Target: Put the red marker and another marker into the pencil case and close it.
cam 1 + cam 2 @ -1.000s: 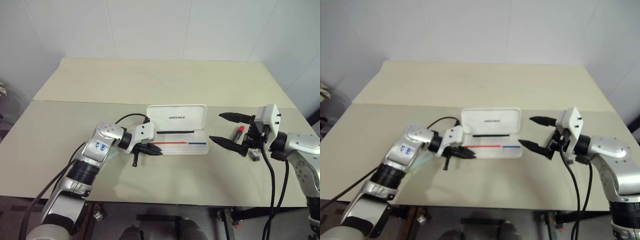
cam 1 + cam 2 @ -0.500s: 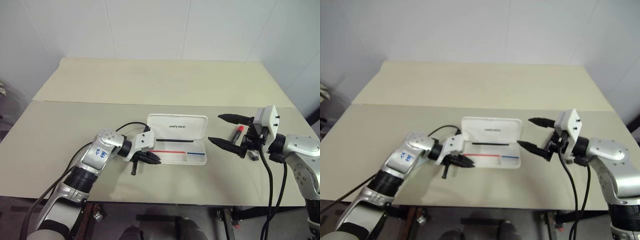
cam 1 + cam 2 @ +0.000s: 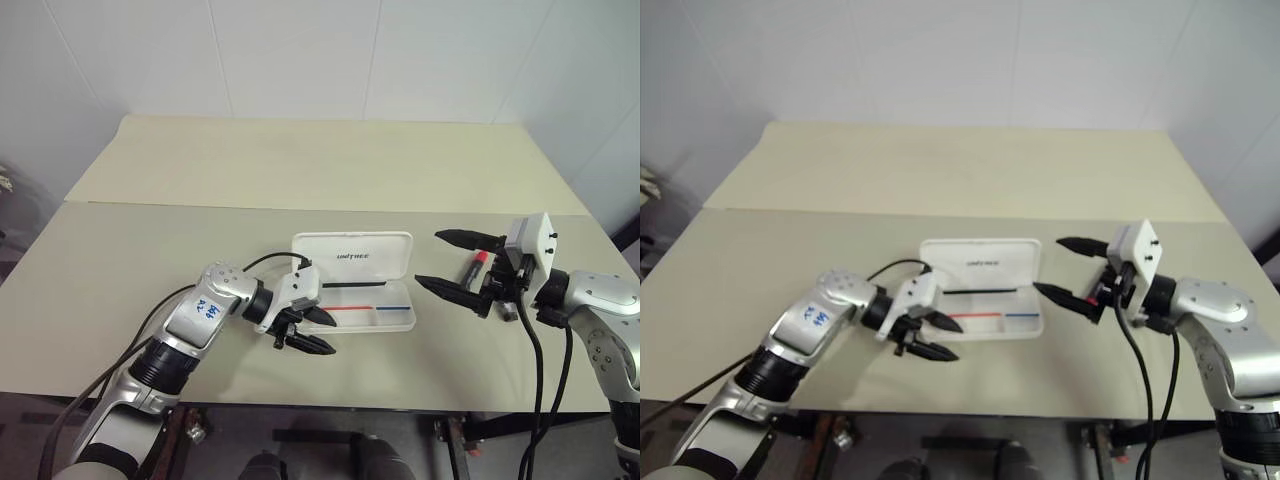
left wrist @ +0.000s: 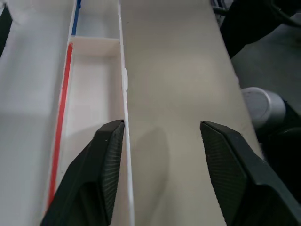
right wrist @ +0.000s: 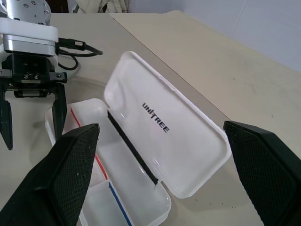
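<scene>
The pencil case (image 3: 352, 258) lies open at the table's middle, its lid leaning back and its tray (image 4: 89, 94) showing red and blue stripes. My left gripper (image 3: 322, 334) is open and empty at the tray's near left corner, one finger over the tray's front wall and the other over bare table. My right gripper (image 3: 455, 265) hangs open and empty just right of the case. The red marker (image 3: 476, 266) lies on the table behind the right gripper's fingers. Another marker is out of view.
The tan table (image 3: 300, 160) stretches wide behind the case, with a seam across it. A black cable (image 3: 262, 262) loops from my left wrist beside the case's left end. The table's front edge lies close below the left gripper.
My left gripper has opened and pulled back from the case's left end toward the front edge. The case sits slightly nearer the front. The right gripper has stayed put.
</scene>
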### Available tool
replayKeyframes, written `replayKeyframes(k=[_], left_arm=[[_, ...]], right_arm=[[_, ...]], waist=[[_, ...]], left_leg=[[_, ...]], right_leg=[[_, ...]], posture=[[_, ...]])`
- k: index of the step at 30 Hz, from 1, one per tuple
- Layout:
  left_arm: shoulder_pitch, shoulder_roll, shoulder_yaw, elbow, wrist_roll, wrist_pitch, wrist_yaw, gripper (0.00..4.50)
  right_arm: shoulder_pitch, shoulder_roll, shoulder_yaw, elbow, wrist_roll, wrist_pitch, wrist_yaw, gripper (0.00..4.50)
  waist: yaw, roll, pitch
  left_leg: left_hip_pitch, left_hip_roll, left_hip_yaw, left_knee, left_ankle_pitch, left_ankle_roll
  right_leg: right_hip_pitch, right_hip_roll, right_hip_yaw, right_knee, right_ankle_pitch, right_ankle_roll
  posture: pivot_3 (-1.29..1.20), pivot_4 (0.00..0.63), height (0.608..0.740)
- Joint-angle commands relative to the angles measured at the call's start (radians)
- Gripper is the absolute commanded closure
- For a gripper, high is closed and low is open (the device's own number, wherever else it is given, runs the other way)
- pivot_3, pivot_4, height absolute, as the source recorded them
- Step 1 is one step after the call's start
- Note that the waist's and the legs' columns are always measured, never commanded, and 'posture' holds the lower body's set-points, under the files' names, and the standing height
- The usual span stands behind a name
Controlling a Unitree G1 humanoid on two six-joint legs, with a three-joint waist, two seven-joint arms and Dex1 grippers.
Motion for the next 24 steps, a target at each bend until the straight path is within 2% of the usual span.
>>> replayKeyframes(k=[1, 4, 6, 11, 15, 19, 24], left_arm=[[-0.008, 0.011, 0.036, -0.050, -0.043, -0.001, 0.011, 1.82], [-0.012, 0.021, 0.060, -0.050, -0.069, -0.006, 0.012, 1.82], [-0.005, 0.055, 0.079, -0.054, -0.101, -0.031, -0.035, 1.47], [0.021, 0.082, 0.204, -0.010, -0.182, -0.148, -0.052, 0.01], [0.040, 0.092, 0.330, 0.017, -0.268, -0.194, -0.051, 0.01], [0.065, 0.137, 0.402, 0.030, -0.305, -0.210, -0.056, 0.01], [0.073, 0.173, 0.469, 0.072, -0.328, -0.242, -0.043, 0.01]], right_arm=[[0.000, 0.006, -0.015, -0.028, 0.017, 0.011, -0.015, 0.00], [0.000, 0.014, -0.021, -0.024, -0.001, 0.016, -0.048, 0.00], [-0.013, 0.030, -0.032, -0.007, -0.031, 0.043, -0.135, 0.00], [-0.029, 0.064, -0.028, 0.043, -0.147, 0.162, -0.387, 0.00], [-0.041, 0.144, -0.050, 0.047, -0.182, 0.262, -0.567, 0.00], [-0.063, 0.260, -0.096, 0.069, -0.203, 0.326, -0.743, 0.00], [-0.078, 0.346, -0.110, 0.114, -0.239, 0.353, -0.872, 0.00]], waist=[[-0.001, 0.000, 0.000], [-0.001, 0.000, 0.000], [-0.002, 0.000, 0.000], [-0.001, 0.000, 0.000], [-0.002, 0.000, 0.000], [-0.003, 0.000, 0.000], [-0.002, 0.000, 0.000]], left_leg=[[0.000, 0.000, 0.000, 0.000, 0.000, 0.000], [0.000, 0.000, 0.000, 0.000, 0.000, 0.000], [0.001, 0.000, 0.000, 0.000, 0.000, 0.000], [0.001, 0.000, 0.000, 0.000, 0.000, 0.000], [0.001, 0.000, 0.000, -0.001, 0.000, 0.000], [-0.001, 0.001, 0.000, -0.001, 0.000, 0.000], [-0.002, 0.000, 0.001, -0.001, 0.000, 0.000]], right_leg=[[0.000, 0.000, 0.000, 0.000, 0.000, 0.000], [0.000, 0.000, 0.000, 0.000, 0.000, 0.000], [0.000, 0.000, 0.000, -0.001, 0.000, 0.000], [0.000, 0.000, 0.000, -0.001, -0.001, -0.001], [-0.001, 0.000, 0.000, -0.001, -0.001, -0.002], [-0.004, 0.000, 0.000, 0.003, -0.001, -0.002], [-0.004, 0.000, 0.000, 0.002, -0.001, -0.002]], posture=[[0.00, 0.150, 0.740], [0.00, 0.150, 0.740], [0.00, 0.150, 0.740], [0.00, 0.150, 0.740], [0.00, 0.150, 0.740], [0.00, 0.150, 0.740], [0.00, 0.150, 0.740]])
